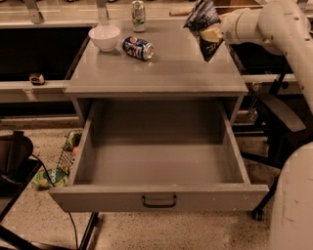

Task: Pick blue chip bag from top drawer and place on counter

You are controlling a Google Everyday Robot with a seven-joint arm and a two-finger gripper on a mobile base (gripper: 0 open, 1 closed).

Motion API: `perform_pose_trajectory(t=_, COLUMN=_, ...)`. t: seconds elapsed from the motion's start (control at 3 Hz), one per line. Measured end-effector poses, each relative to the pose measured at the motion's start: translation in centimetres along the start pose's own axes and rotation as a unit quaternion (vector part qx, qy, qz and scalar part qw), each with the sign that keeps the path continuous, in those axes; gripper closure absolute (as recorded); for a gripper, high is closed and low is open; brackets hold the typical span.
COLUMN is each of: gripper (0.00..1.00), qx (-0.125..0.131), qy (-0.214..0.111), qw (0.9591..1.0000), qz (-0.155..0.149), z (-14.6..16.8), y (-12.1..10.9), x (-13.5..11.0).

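The blue chip bag (pixel 204 27) hangs crumpled in my gripper (pixel 211 33), which is shut on it above the right rear part of the counter (pixel 161 68). The bag is off the surface and tilted. My white arm reaches in from the upper right. The top drawer (pixel 159 163) stands pulled fully open below the counter, its inside bare, with a dark pull handle (pixel 159 201) on the front panel.
On the counter's back left stand a white bowl (pixel 104 37), a blue soda can (pixel 138 48) lying on its side, and an upright can (pixel 139 9) behind it. A dark chair (pixel 14 156) is at the left; an office chair with a wheeled base is at the right.
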State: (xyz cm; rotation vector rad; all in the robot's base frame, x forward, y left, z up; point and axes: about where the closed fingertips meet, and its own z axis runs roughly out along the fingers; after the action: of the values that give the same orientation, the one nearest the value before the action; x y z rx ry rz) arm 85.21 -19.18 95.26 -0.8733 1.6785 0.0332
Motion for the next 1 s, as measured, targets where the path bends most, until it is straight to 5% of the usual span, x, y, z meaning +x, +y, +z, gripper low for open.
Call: perform_pose_trajectory(t=1.0, gripper=0.35, qx=-0.049, qy=-0.042, qw=0.9973, qz=0.037, z=3.1, y=1.6, x=-0.8)
